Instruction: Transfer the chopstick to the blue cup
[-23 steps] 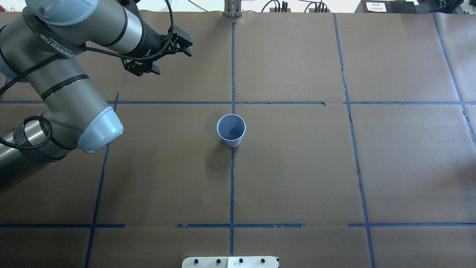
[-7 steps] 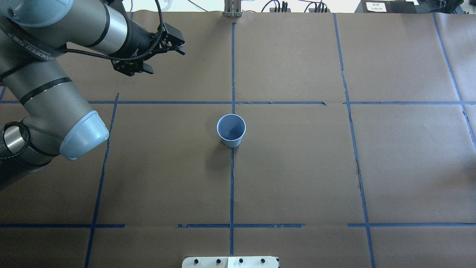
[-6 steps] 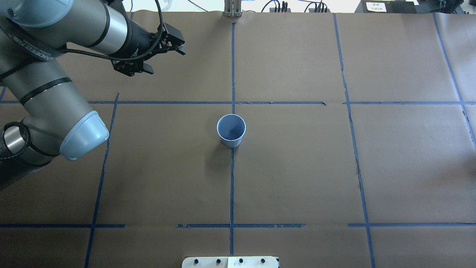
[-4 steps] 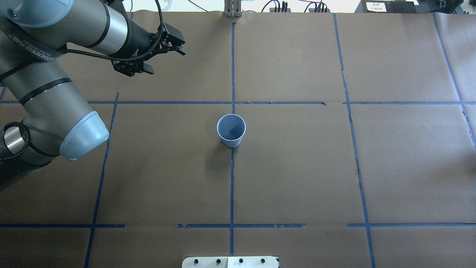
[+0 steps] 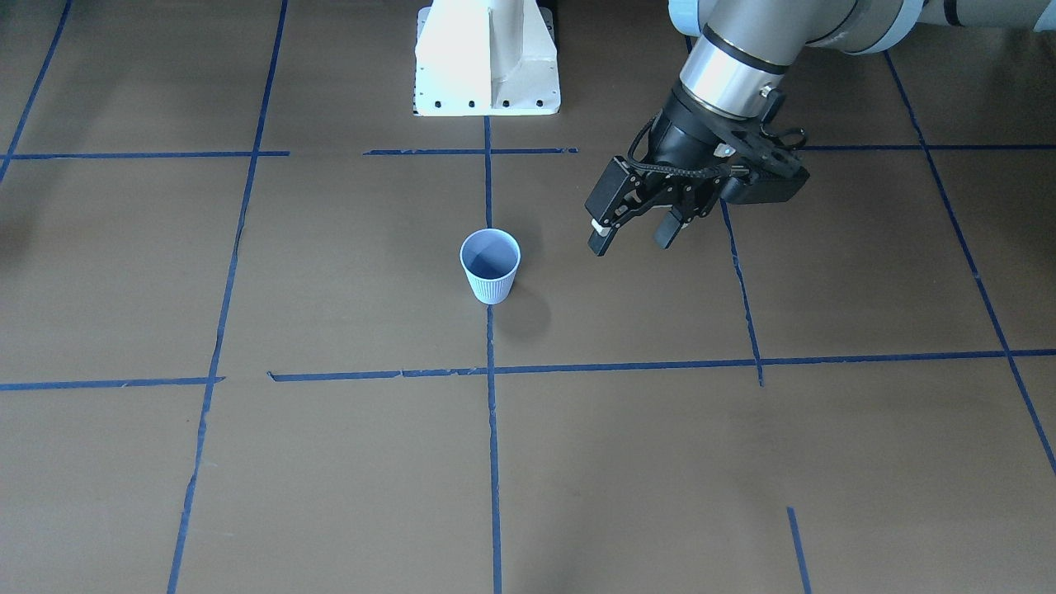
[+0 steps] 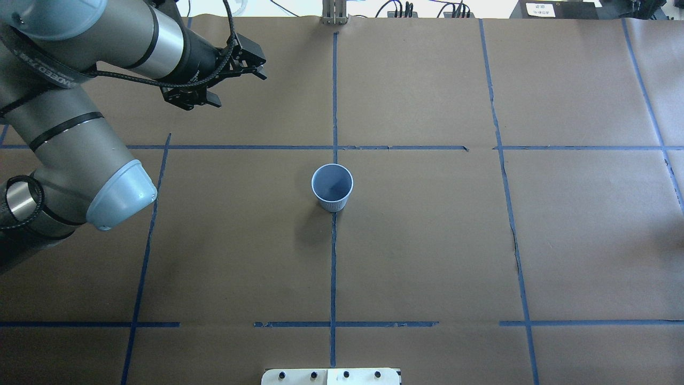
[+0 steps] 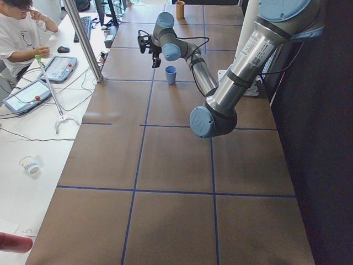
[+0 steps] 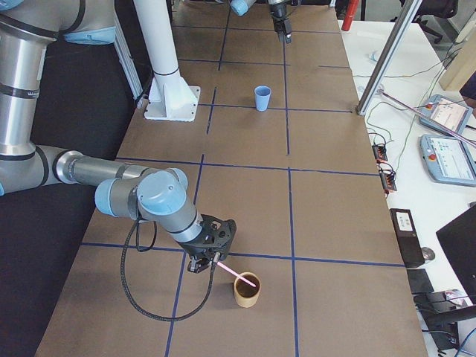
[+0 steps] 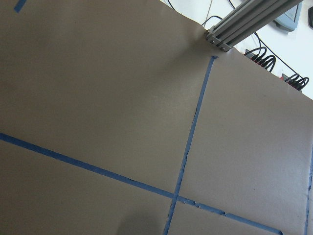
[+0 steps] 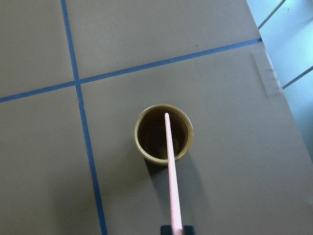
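Observation:
The blue cup [image 6: 332, 187] stands upright and empty at the table's centre; it also shows in the front view [image 5: 490, 266] and the right side view [image 8: 262, 97]. The salmon-pink chopstick [image 10: 171, 166] is held at one end by my right gripper [image 10: 178, 229], which is shut on it. The stick's far end reaches into the mouth of a brown cup [image 10: 164, 133]. In the right side view the gripper [image 8: 210, 260] holds the stick [image 8: 236, 273] low and slanted beside that cup [image 8: 247, 290]. My left gripper [image 6: 239, 88] is open and empty, hovering far-left of the blue cup [image 5: 631, 241].
Blue tape lines cross the brown paper table. The white robot base [image 5: 487, 58] stands at the table's near edge. A metal post [image 6: 334, 13] rises at the far edge. Operator desks with tablets [image 8: 446, 156] lie beyond it.
My left arm drew back a little to the left and away early on, then stayed still. The blue cup has not moved.

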### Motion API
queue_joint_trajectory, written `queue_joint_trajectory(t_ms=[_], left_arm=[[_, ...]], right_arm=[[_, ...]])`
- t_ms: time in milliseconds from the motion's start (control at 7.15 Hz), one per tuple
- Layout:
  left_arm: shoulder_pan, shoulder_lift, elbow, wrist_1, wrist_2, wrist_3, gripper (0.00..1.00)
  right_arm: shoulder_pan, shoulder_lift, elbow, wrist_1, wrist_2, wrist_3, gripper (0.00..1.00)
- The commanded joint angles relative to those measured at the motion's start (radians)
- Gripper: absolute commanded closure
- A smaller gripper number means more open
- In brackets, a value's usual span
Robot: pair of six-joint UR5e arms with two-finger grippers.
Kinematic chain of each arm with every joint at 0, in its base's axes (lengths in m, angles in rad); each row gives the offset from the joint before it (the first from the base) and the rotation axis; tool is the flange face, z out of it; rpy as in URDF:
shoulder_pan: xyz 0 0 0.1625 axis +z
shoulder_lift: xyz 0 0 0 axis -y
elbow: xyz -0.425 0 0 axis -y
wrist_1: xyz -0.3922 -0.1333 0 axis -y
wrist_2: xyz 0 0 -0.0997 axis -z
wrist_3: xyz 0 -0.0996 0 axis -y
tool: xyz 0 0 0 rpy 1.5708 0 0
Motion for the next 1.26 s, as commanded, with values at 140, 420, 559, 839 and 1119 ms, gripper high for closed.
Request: queue_joint_trajectory(t_ms=[140, 420, 559, 839, 1119], left_arm=[[0.000, 0.002, 0.000, 0.000, 0.000, 0.002, 0.00], [0.000, 0.009, 0.002, 0.000, 0.000, 0.007, 0.00], [0.000, 0.009, 0.000, 0.000, 0.000, 0.005, 0.00], [0.000, 0.018, 0.005, -0.002, 0.000, 0.010, 0.00], [-0.002, 0.028, 0.014, -0.015, 0.002, 0.011, 0.00]], right_arm=[[-0.109, 0.093, 0.034, -0.003, 0.136, 0.021, 1.00], [-0.259, 0.219, 0.035, -0.003, 0.239, 0.205, 1.00], [-0.331, 0.296, 0.037, -0.003, 0.299, 0.322, 1.00], [-0.519, 0.507, 0.028, 0.005, 0.384, 0.619, 1.00], [-0.749, 0.746, 0.026, 0.014, 0.384, 1.033, 1.00]])
